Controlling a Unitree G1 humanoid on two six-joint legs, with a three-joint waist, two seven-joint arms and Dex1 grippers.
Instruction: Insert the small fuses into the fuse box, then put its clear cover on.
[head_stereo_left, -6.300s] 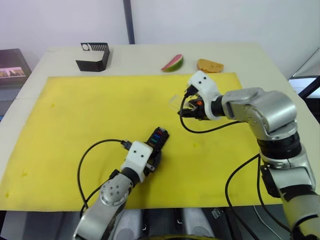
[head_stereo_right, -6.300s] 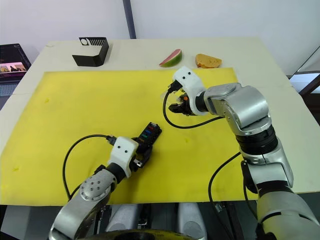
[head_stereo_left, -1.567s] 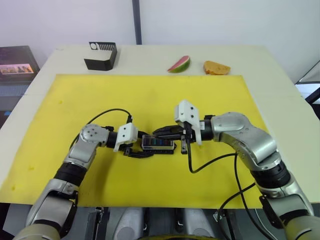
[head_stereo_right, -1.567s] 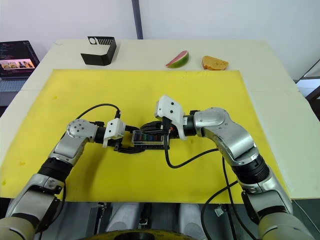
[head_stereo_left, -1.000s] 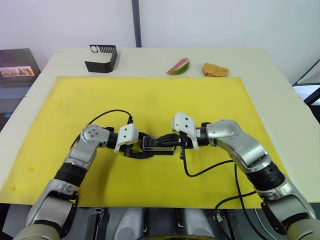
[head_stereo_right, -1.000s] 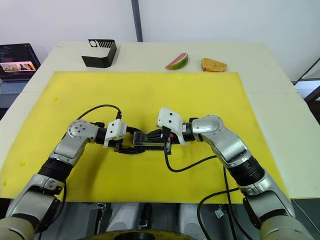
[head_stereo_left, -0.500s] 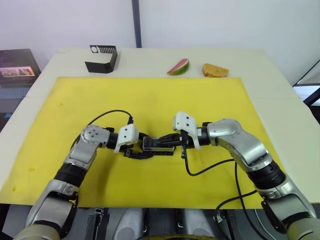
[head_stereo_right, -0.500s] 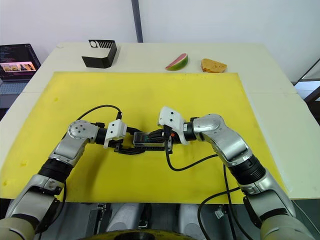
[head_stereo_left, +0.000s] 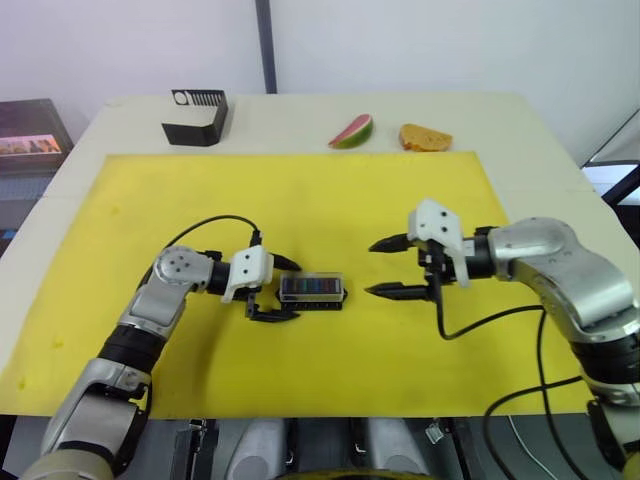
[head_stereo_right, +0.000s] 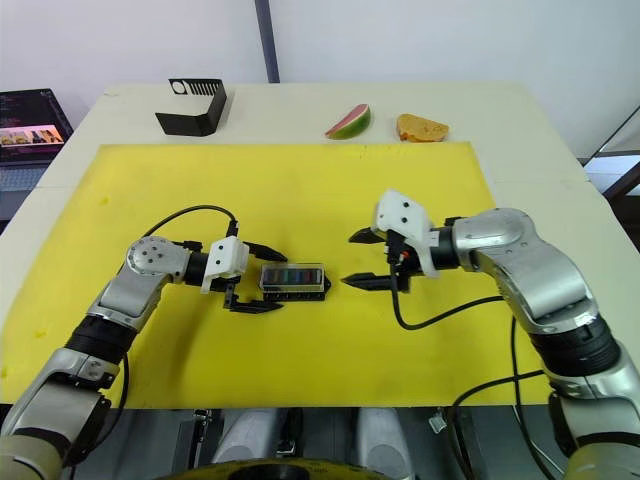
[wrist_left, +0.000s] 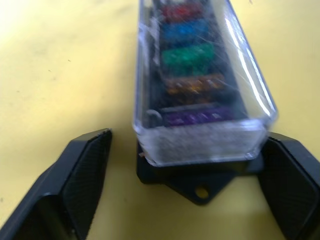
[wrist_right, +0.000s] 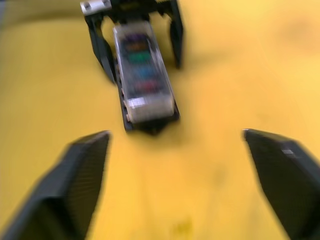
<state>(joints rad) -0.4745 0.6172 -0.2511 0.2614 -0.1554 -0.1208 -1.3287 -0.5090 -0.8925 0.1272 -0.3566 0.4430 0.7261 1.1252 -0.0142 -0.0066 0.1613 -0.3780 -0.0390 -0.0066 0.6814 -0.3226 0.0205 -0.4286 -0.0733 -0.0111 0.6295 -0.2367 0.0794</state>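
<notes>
The black fuse box lies on the yellow mat, with the clear cover seated over it. Under the cover sits a row of small fuses: purple, orange, green, blue and red. My left gripper is open. Its fingers straddle the box's left end, and a gap shows on at least one side. My right gripper hangs open and empty a short way right of the box, pointing at it. The right wrist view shows the covered box lying ahead between the left gripper's fingers.
A black bent bracket stands at the table's back left. A watermelon slice and a piece of bread lie at the back, beyond the mat. A lit screen sits off the table's left edge.
My right gripper has opened and drawn back to the right, away from the box. The left gripper has opened wider around the box's end. The covered box stays on the mat.
</notes>
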